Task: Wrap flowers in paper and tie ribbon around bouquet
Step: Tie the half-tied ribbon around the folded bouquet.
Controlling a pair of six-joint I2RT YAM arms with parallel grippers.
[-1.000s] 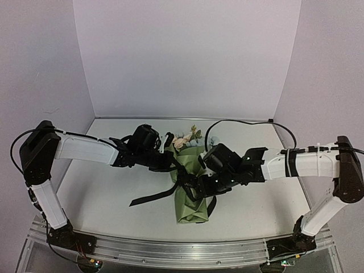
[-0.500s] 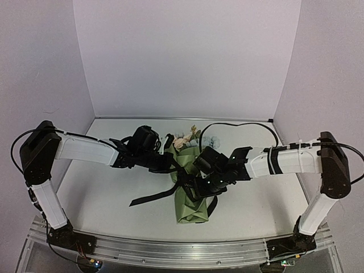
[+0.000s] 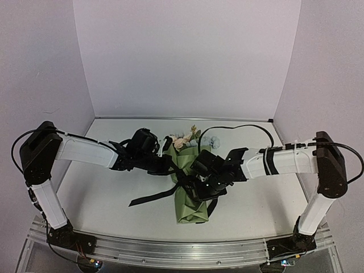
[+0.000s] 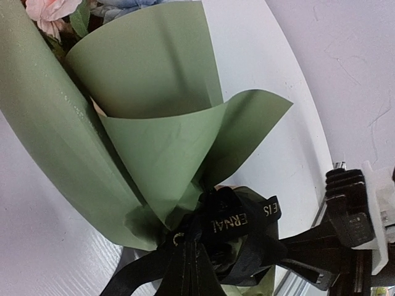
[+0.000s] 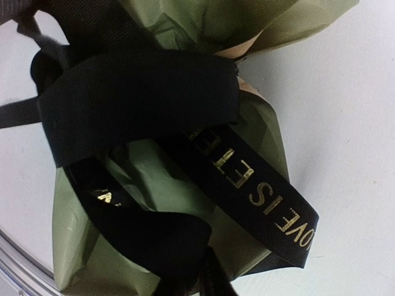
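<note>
The wrapping is done and the tie is in hand. The bouquet (image 3: 192,209) lies on the white table (image 3: 96,193) between the two hands, its olive paper (image 4: 154,74) coned around the flowers (image 3: 183,140), whose blooms point away beyond both hands. The black ribbon (image 5: 259,191) is looped round the pinched neck directly beneath the right hand (image 3: 194,185). That hand is closed right down, seemingly on a strand running up into it, though only its fingertips show in its own camera's view. The left hand (image 3: 166,166) is fully closed too, with ribbon strands converging into it as if pinched. One loose tail trails across the table on the near side of the left hand. Next, I judge, the hands must draw apart to cinch the knot without crushing the paper. The table is plain and smooth, boxed in by pale lilac walls (image 3: 187,57).
</note>
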